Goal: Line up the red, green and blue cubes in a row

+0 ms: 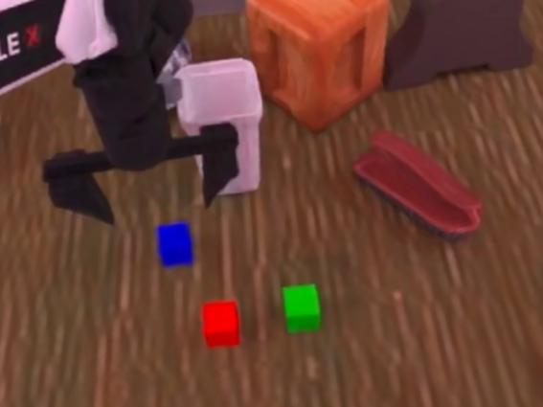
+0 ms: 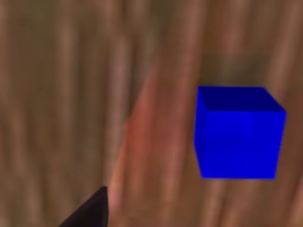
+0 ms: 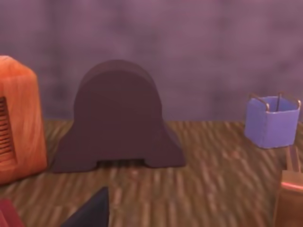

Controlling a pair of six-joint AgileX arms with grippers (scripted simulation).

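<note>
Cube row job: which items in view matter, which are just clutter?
Job items:
- blue cube, just in front of the open left gripper
- red cube
- green cube, beside the red one

Clutter:
- white bin
- wooden box
- dark arched block
- red brush
- small purple basket, right wrist view only

Top view looks down on the table [image 1: 76, 376]; left wrist view sits close over the blue cube [image 2: 239, 135], shared with top view [image 1: 174, 244].

Red cube [image 1: 220, 323] beside green cube [image 1: 302, 307]; blue cube [image 1: 174, 244] apart.
</note>
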